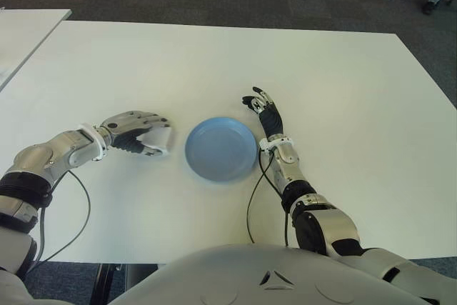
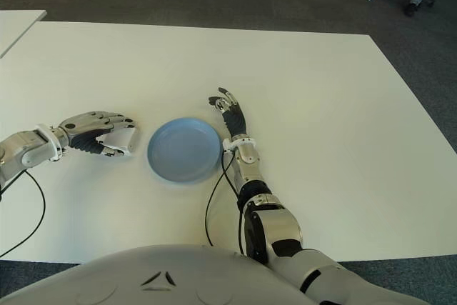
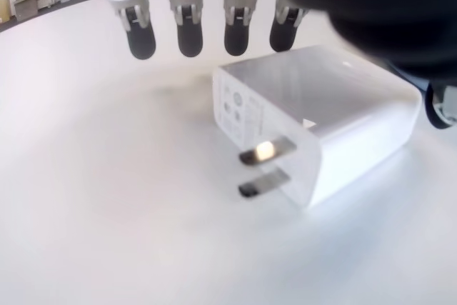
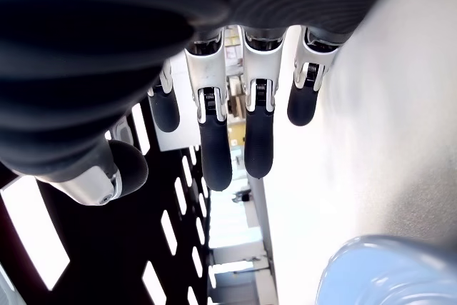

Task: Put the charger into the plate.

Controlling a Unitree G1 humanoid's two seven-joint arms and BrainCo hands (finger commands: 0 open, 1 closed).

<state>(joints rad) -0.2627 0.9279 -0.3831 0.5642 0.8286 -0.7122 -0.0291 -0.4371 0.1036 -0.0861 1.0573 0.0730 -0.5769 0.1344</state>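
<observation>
One charger (image 3: pixel 314 123) flat on table (image 1: pixel 343 91), prongs away from plate (image 1: pixel 221 149) | left hand (image 1: pixel 136 132) fingers arched over, ungripped | right hand (image 1: pixel 265 108) open

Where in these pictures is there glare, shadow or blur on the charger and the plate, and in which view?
Left wrist view: the charger looks overexposed, one prong glints, and a faint shadow lies beside it under the left robot hand. Right wrist view: the plate rim is blurred and the right robot hand fills most of the frame, dark. Left eye view: light is even and the table shows only soft shadows.
</observation>
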